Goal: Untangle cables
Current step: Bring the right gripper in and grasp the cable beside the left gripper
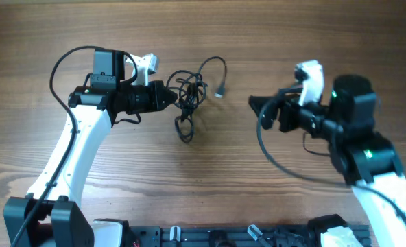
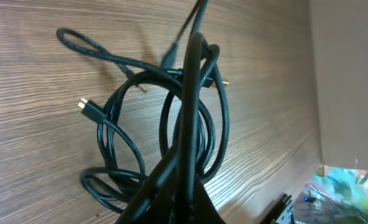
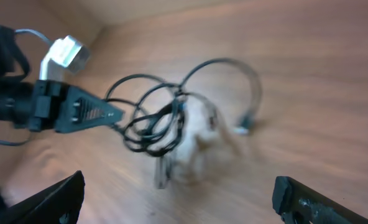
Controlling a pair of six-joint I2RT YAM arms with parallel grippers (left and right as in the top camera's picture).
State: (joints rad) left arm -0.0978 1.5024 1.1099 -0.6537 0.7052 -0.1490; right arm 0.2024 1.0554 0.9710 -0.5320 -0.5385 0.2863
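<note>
The left pincer (image 1: 167, 97), fingers pressed together on a strand, grips the near edge of a knotted bundle of thin black cables (image 1: 189, 92) held up above a wooden tabletop (image 1: 217, 165), between the two arms. Seen from the left wrist, the pinched strand runs straight up between the closed fingers, while loops and two small plugs, one of them (image 2: 84, 107), splay out behind it.

Farther off, the right pincer (image 1: 256, 104) hangs well apart from the bundle, its fingers (image 3: 308, 202) spread wide and holding nothing. One loose end arcs away to a plug (image 1: 221, 90) near the open arm.

The likely trouble: a pull from one side alone could drag the whole bundle along or draw the knot tighter rather than freeing a strand, since nothing anchors the far side. The thin cord could also slip from the narrow fingertips.

No brand, label or legible writing shows in any view; the right-wrist view is blurred.
</note>
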